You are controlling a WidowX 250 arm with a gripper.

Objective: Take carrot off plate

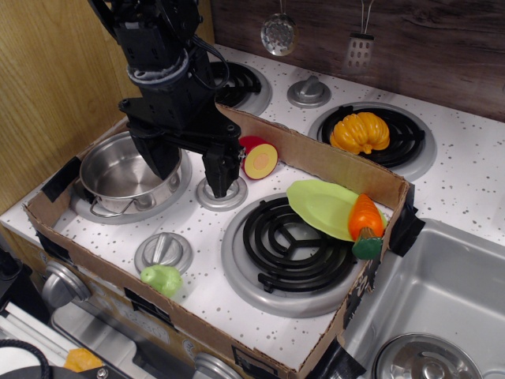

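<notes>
Lying on the right edge of the plate [319,207] with its green stub pointing toward the camera, the carrot [365,220] sits well right of the spread, empty fingers [192,167].

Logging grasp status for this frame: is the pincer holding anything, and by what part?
Nothing is held. The pincer hangs open and empty over the stove, away from the carrot resting at the edge of the plate.
</notes>
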